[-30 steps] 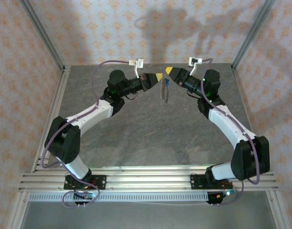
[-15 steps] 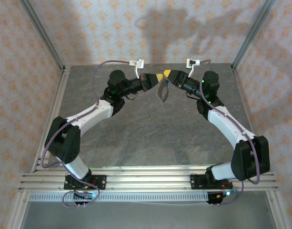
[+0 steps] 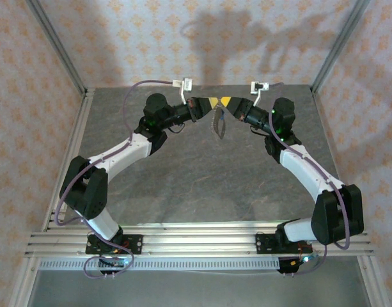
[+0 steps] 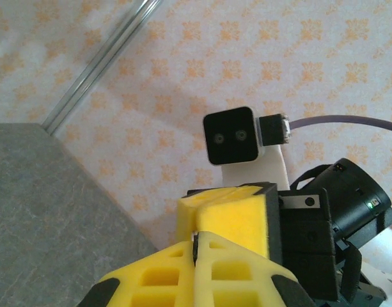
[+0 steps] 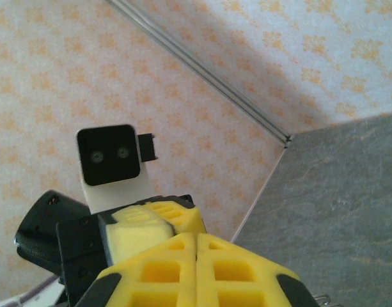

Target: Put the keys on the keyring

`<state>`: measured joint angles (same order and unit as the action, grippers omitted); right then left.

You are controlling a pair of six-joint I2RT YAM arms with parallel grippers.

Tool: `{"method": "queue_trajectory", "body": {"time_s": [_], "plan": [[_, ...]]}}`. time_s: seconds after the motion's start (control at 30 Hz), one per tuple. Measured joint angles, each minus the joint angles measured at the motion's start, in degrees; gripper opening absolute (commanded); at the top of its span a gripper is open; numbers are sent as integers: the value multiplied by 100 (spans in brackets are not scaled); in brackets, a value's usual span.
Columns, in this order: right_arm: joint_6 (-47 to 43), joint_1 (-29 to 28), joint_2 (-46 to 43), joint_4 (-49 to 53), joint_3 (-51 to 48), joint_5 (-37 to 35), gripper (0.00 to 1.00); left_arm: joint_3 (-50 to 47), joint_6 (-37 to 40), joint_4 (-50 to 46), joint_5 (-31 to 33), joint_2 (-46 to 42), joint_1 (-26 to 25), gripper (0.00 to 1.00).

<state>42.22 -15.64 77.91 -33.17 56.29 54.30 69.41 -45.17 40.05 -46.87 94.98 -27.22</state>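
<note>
Left claw (image 3: 211, 102) pinched shut, fingers (image 4: 158, 276) flush. The keyring (image 3: 219, 125) dangles from its tip, clear of the tabletop (image 3: 202, 182), close to the back wall (image 3: 202, 45). Right claw (image 3: 226, 100) closed tight, tip to tip with left; can't tell what it grips. Wide bare tabletop toward near edge.

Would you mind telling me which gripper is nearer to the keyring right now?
Left, narrowly. The keyring hangs directly under the shut left gripper; the right gripper meets it tip to tip, slightly up and right of the loop's top.
</note>
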Motion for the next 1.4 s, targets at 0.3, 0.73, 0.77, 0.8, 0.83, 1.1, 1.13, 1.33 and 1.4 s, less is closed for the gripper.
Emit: {"method": "queue_trajectory", "body": {"time_s": [0.3, 0.73, 0.77, 0.8, 0.83, 1.1, 1.13, 1.33, 1.4], "plan": [[0, -9, -9, -170, -114, -31, 0, 2, 2, 4, 39, 33, -7, 0], [50, -7, 46, -356, -188, -245, 0, 249, 15, -133, -94, 157, -4, 0], [68, -7, 46, -374, -188, -264, 0, 278, 15, -146, -107, 170, -4, 1], [70, -7, 48, -380, -188, -289, 0, 306, 15, -164, -120, 186, -4, 1], [85, -7, 48, -382, -188, -308, 0, 326, 17, -175, -136, 195, -4, 1], [170, -7, 76, -433, -188, -358, 0, 472, 66, -391, -240, 221, 7, 5], [175, -7, 79, -444, -188, -356, 0, 479, 87, -424, -249, 221, 13, 7], [245, -7, 81, -507, -210, -363, 0, 577, 214, -616, -332, 251, 26, 10], [280, -7, 81, -531, -223, -369, 0, 603, 227, -647, -352, 269, 26, 13]]}}
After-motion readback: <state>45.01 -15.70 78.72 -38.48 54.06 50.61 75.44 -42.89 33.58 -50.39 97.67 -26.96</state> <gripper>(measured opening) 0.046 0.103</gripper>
